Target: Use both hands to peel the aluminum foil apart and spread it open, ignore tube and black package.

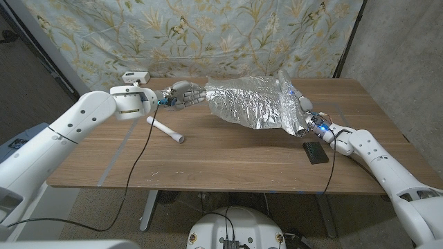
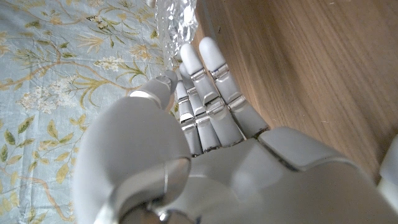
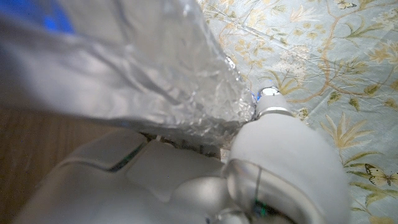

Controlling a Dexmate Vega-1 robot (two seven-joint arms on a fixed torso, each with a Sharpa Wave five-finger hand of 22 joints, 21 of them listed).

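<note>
**Foil held between both hands above the table**

The left hand [image 1: 185, 94] grips the foil's [image 1: 250, 102] left end; in the left wrist view its fingers [image 2: 208, 87] lie close together, reaching to the crinkled foil edge [image 2: 176, 18], with the thumb alongside. The right hand [image 1: 306, 117] holds the foil's right end, mostly hidden behind the sheet; in the right wrist view the foil [image 3: 143, 68] drapes over the hand [image 3: 186, 180] and the thumb [image 3: 280, 134] presses at its edge. How far the right fingers close under the foil I cannot tell.

The foil spans between the 2 hands as a wide crumpled sheet, its right end rising upright.

On the table [image 1: 228, 162], a white tube [image 1: 165, 129] lies below the foil's left end, and a black package [image 1: 316, 152] lies below its right end, near the right hand.
</note>
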